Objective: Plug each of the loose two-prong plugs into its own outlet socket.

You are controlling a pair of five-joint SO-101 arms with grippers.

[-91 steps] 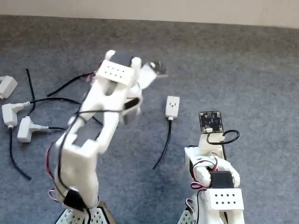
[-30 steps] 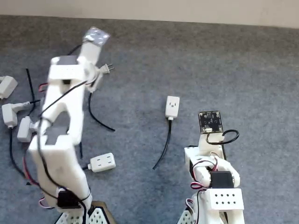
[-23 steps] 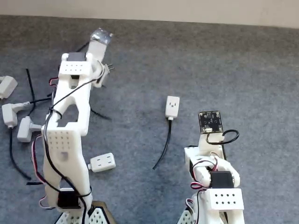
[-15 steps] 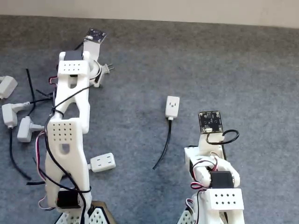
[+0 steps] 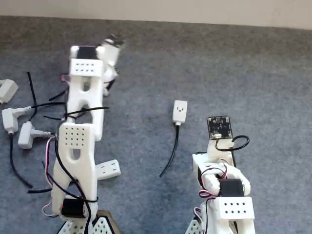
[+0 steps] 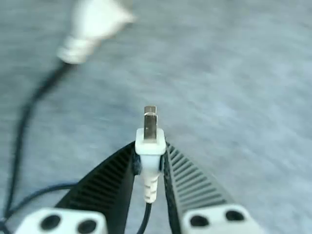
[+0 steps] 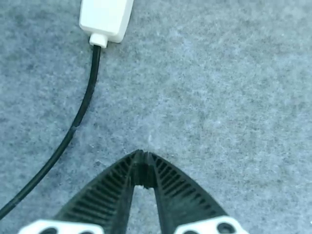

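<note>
Not every plug was seated yet: one two-prong plug (image 6: pixel 150 144) was clamped in the left fingers (image 6: pixel 114 173) over the carpet (image 5: pixel 253 73), while the right fingers (image 7: pixel 119 190) were closed on nothing near the unfilled outlet socket (image 5: pixel 180 111).

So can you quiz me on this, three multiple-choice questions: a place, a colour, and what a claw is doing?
1. Where is the single outlet socket? A) on the carpet ahead of the right claw; B) held in a claw; C) stacked on another socket.
2. What colour is its cord? A) red; B) black; C) yellow.
3. What is the left claw doing? A) open, empty; B) shut, empty; C) shut on a two-prong plug.
Answers: 1 A, it lies flat beyond that claw; 2 B, a black lead trails from it; 3 C, prongs stick out of its grip.
</note>
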